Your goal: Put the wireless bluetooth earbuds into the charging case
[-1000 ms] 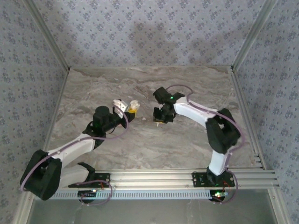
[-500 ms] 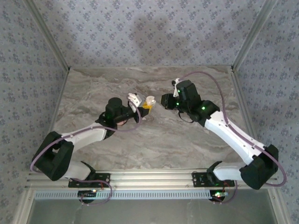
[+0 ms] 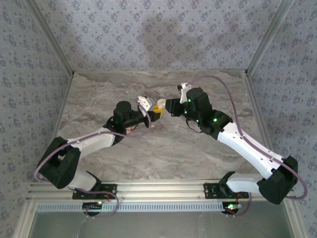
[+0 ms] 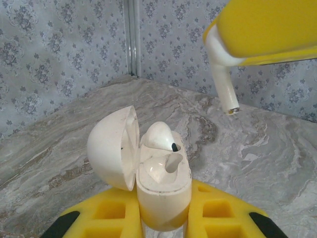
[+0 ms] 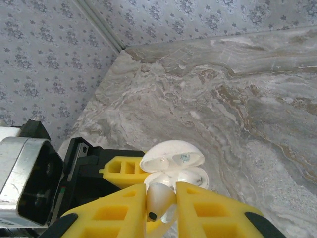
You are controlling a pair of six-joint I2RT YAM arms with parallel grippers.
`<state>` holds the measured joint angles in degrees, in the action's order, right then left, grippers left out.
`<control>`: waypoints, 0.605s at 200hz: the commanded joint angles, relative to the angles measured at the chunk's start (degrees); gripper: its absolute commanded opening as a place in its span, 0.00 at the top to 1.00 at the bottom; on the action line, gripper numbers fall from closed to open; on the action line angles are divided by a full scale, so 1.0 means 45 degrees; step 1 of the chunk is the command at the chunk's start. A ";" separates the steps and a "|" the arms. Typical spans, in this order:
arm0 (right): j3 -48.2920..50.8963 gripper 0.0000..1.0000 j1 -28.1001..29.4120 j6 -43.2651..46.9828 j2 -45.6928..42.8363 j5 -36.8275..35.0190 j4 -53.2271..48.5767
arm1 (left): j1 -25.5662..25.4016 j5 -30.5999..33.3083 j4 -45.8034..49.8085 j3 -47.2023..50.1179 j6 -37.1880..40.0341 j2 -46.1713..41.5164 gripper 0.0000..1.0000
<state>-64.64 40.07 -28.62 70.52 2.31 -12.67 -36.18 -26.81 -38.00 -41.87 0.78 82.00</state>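
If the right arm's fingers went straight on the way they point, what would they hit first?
Probably the open, round white charging case held by the left gripper. The right gripper, shut on a small white earbud, points at it; the gap is hard to judge.

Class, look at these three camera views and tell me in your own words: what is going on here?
The left gripper clamps a white clamshell charging case, its lid open, over the grey marbled table. One white earbud already sits in one socket; the socket beside it is empty. The right gripper pinches the second white stemmed earbud by its head, stem pointing down, close to the case but not touching it. That earbud is not yet inserted.
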 commanded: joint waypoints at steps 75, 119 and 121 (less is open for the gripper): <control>-0.0588 0.78 0.0324 0.0637 0.1072 -0.0072 0.0392 | -0.0140 -0.0215 -0.0535 -0.0227 -0.0231 -0.0073 0.86; -0.0670 0.79 0.0430 0.1028 0.1077 -0.0510 -0.0235 | -0.0130 -0.0088 -0.0618 -0.0227 -0.0287 -0.0138 0.86; -0.0688 0.79 0.0445 0.1048 0.1074 -0.0512 -0.0287 | -0.0130 -0.0076 -0.0618 -0.0227 -0.0279 -0.0136 0.86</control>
<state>-65.60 41.39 -26.02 75.18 1.76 -11.60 -36.45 -27.44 -38.00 -41.87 0.32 82.00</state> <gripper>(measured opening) 0.216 0.185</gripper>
